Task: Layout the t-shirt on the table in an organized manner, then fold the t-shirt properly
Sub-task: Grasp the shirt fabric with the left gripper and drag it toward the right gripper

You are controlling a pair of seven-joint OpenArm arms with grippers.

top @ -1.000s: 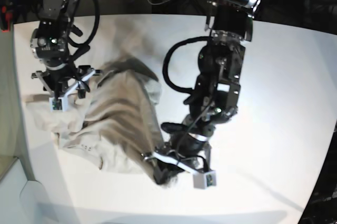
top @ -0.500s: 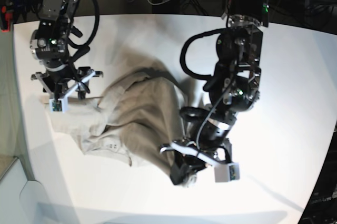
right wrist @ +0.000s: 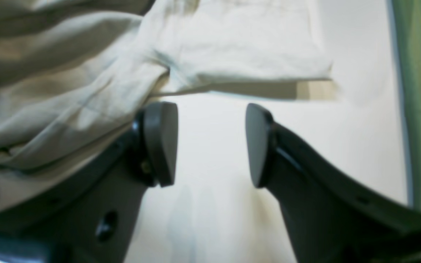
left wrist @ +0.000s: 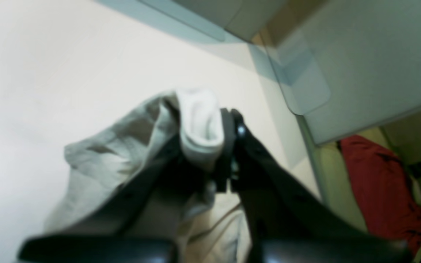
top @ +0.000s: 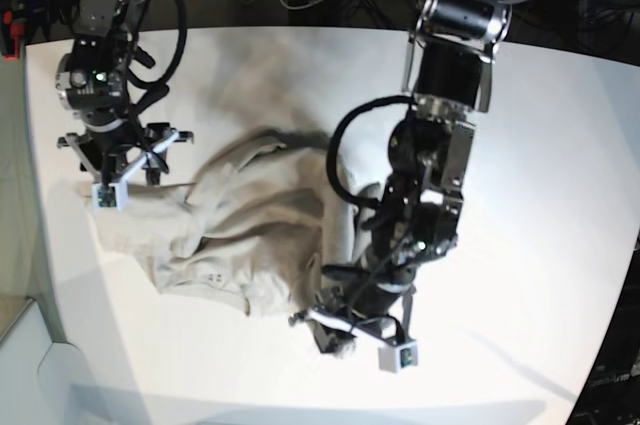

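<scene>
Shirt (top: 250,235) bunched in a rumpled heap on the white table (top: 540,145), left of middle in the base view, beige, creased, nothing flat yet. Nearest the front edge: left gripper (top: 335,330) pinched tight on a fold of cloth at the heap's near corner. Same pinch from the left wrist camera (left wrist: 227,146): dark fingers (left wrist: 228,153) pressed together, pale fabric (left wrist: 130,157) bulging over them and trailing down to the tabletop (left wrist: 49,73). Blurred red object (left wrist: 382,182) off past the table edge in that view. Farther back, at the heap's left end: right gripper (top: 125,167) standing open above the cloth edge. From its own camera (right wrist: 212,142): pads (right wrist: 161,140) parted, bare table (right wrist: 214,182) between them, nothing gripped, flat hem of the shirt (right wrist: 232,44) lying just beyond the tips, folds piled beside the left pad.
</scene>
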